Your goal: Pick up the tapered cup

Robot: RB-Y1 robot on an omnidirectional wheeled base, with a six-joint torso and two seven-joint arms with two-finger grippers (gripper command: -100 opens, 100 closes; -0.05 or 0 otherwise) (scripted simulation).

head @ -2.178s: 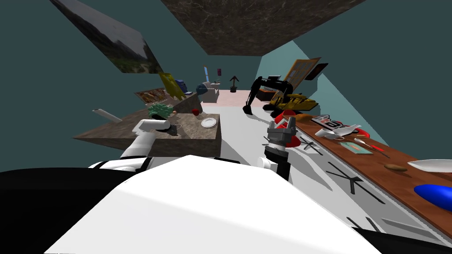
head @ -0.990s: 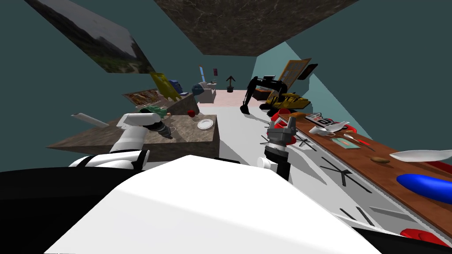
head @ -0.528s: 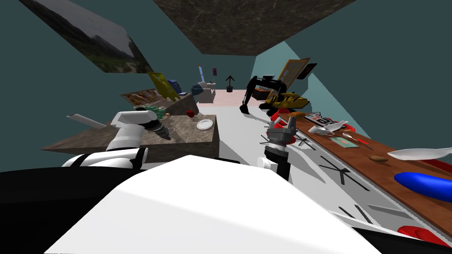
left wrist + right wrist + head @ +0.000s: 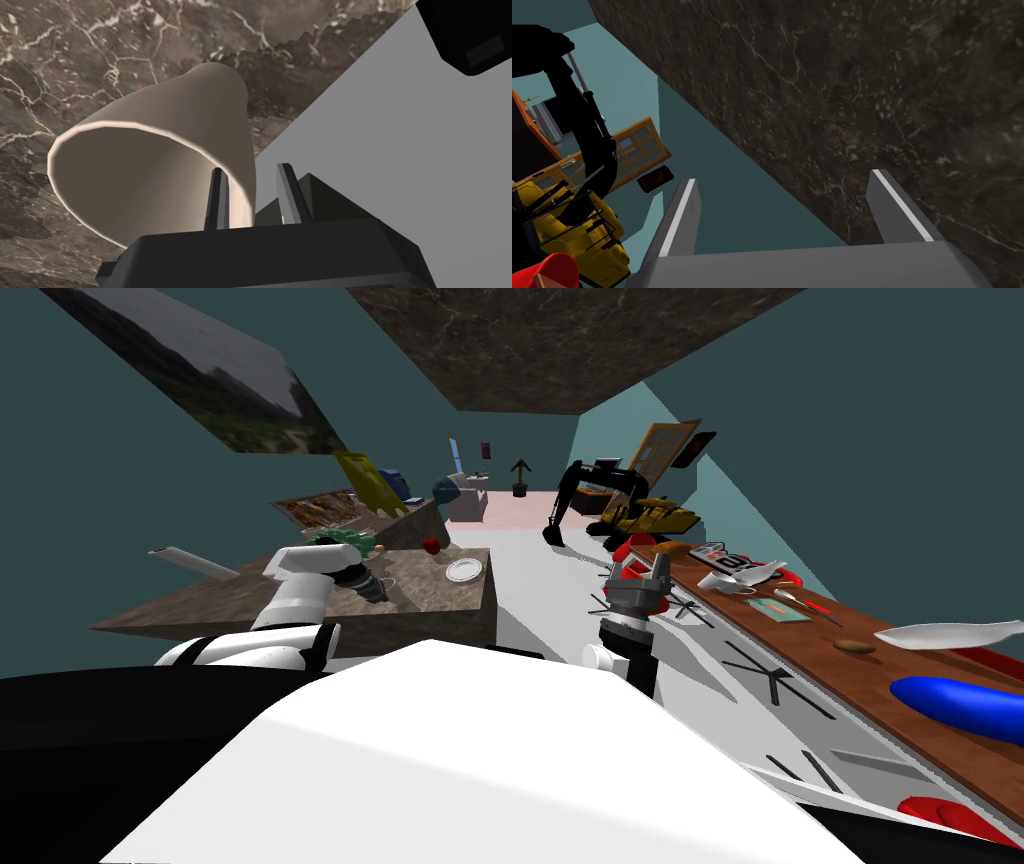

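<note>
head camera, wide and upright, looks slightly down and forward: the marbled table (image 4: 440, 588) lies at 10 o'clock, the long wooden table (image 4: 830, 658) runs off at 3 o'clock, and a dark marbled slab (image 4: 560, 348) spans 12 o'clock. the left wrist camera sits just behind the left claw (image 4: 250, 167), very close on the tapered cup (image 4: 150, 150), and faces down onto the same marbled table. the right wrist camera looks upward along the right claw (image 4: 782, 177) at that dark marbled slab, sharing it and the yellow excavator (image 4: 572, 220) with the head view.
</note>
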